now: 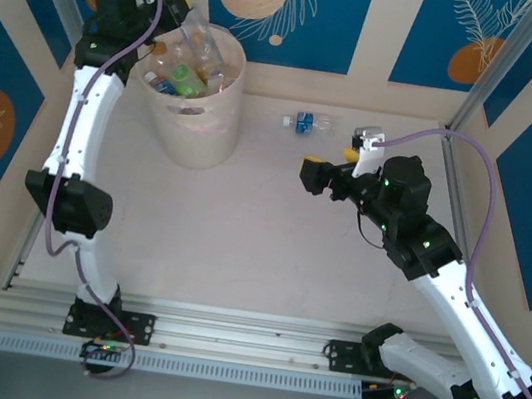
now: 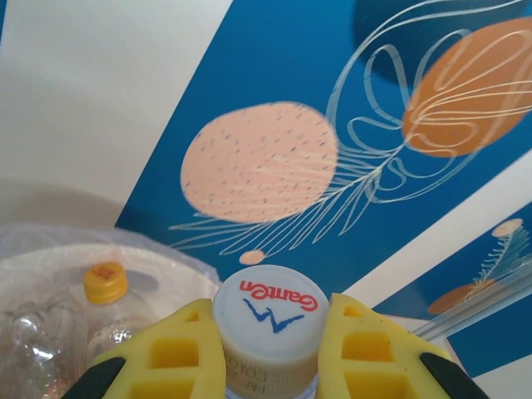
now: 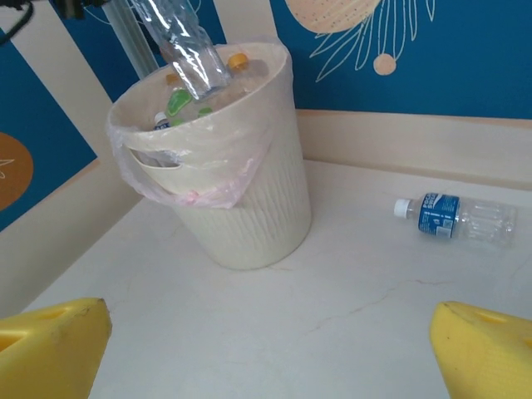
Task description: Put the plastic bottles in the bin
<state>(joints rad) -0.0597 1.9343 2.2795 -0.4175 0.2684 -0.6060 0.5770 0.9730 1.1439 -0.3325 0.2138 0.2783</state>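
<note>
Clamping a white-capped bottle (image 2: 268, 306) over the bin (image 3: 249, 208) in our left gripper (image 2: 268, 347), we hold the right gripper (image 3: 266, 349) wide — blue-labelled bottle (image 3: 453, 218) near the table (image 3: 349, 307)'s far edge

The white-capped bottle (image 2: 268, 314) is cut off below its cap by the left wrist view's lower edge, and the bin (image 3: 249, 208) hides most bottles (image 3: 177, 102) inside.

Overhead and right wrist views share the bin (image 1: 200, 134)

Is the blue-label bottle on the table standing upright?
No, the blue-label bottle lies on its side on the table, apart from the bin.
</note>
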